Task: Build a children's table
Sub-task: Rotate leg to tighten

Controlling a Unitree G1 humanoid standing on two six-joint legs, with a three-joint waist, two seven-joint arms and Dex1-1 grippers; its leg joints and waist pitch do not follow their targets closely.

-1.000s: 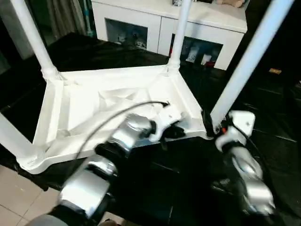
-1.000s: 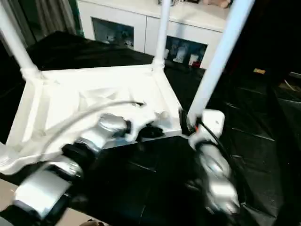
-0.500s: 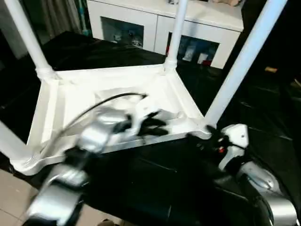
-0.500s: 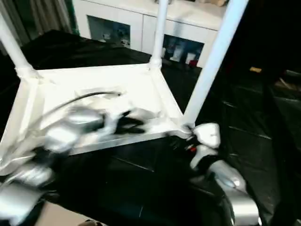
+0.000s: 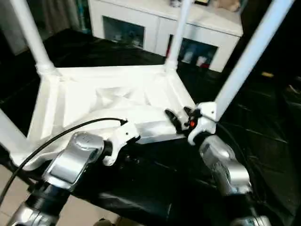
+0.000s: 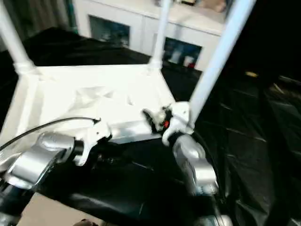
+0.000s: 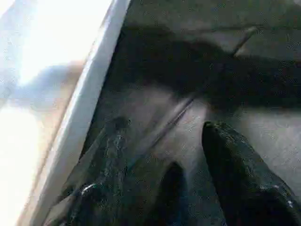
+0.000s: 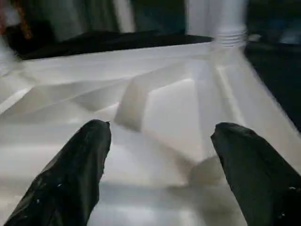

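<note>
The children's table lies upside down on a black sheet, its white tabletop (image 5: 99, 101) showing the ribbed, diagonally braced underside (image 8: 155, 94). All its legs stand up from the corner sockets: far left (image 5: 30, 35), far right (image 5: 178, 35), near right (image 5: 249, 56) and near left (image 5: 7, 134). My right gripper (image 5: 178, 116) is open at the near rim, just beside the near right leg, its fingers (image 8: 80, 169) spread over the underside. My left gripper (image 7: 164, 141) is open and holds nothing. It sits low over the sheet, just outside the tabletop's near edge (image 7: 89, 113).
A white glass-door cabinet (image 5: 160, 23) stands behind the table. The black sheet (image 5: 268, 136) spreads to the right and front. Pale floor tiles (image 5: 7, 181) show at the near left. A black cable (image 5: 61, 136) runs along my left forearm.
My left gripper drew back from over the underside to outside the near edge. My right gripper moved from beside the near right corner to the near rim beside the leg.
</note>
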